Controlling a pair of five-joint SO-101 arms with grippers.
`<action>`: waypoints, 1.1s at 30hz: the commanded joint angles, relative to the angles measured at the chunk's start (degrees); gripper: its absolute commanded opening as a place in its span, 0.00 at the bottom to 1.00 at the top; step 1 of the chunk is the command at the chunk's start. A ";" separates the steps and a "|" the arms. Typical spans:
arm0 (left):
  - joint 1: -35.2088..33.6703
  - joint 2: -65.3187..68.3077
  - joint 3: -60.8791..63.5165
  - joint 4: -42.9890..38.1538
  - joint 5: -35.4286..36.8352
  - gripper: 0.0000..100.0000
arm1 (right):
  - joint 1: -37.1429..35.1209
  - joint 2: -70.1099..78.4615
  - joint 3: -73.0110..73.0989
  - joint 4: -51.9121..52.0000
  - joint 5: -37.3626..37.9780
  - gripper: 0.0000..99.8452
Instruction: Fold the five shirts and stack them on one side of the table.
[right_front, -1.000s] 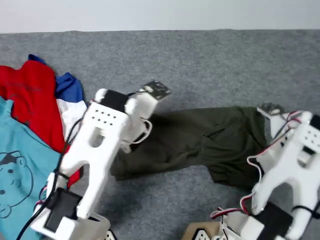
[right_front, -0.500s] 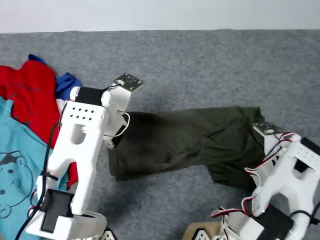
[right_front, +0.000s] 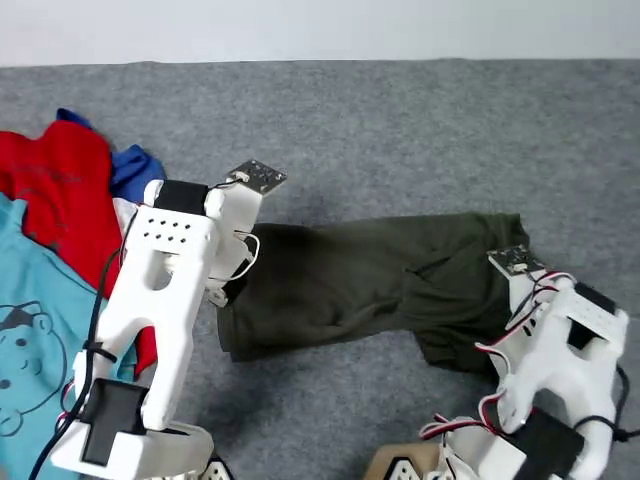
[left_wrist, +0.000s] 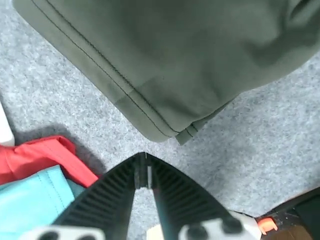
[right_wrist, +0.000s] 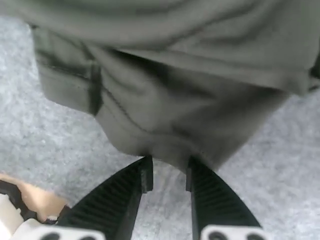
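Olive-green shirt (right_front: 380, 280) is spread lengthwise across the middle of the grey worktop (right_front: 400, 130), folded into a long band with a rumpled fold towards its right end. At its left end a stitched hem and a doubled corner are seen in the left wrist view.

Left end effector (left_wrist: 142, 172) is clenched, its two black ribbed fingers pressed tip to tip with nothing between them. It is held above bare worktop just beside the corner of the olive-green shirt, not touching the cloth.

Right end effector (right_wrist: 167, 175) is released, with a narrow gap left between its fingertips and grey worktop visible through that gap. Its tips are placed right at the near edge of the shirt's right end; no cloth is gripped.

At the left edge of the worktop a red shirt (right_front: 60, 200), a blue shirt (right_front: 135, 170) and a teal shirt (right_front: 40, 350) with a cartoon print are heaped loosely, overlapping one another. The left arm is positioned between this heap and the olive-green shirt.
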 joint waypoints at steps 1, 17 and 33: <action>-0.26 -2.73 -0.22 1.58 1.76 0.00 | -0.75 -2.24 -0.26 -1.54 0.53 0.11; -0.26 -2.73 -0.22 1.58 1.93 0.00 | -2.86 4.18 -0.62 -4.35 2.64 0.02; -0.26 -2.55 -0.22 1.58 1.93 0.00 | -3.12 4.79 -0.35 -4.18 5.71 0.16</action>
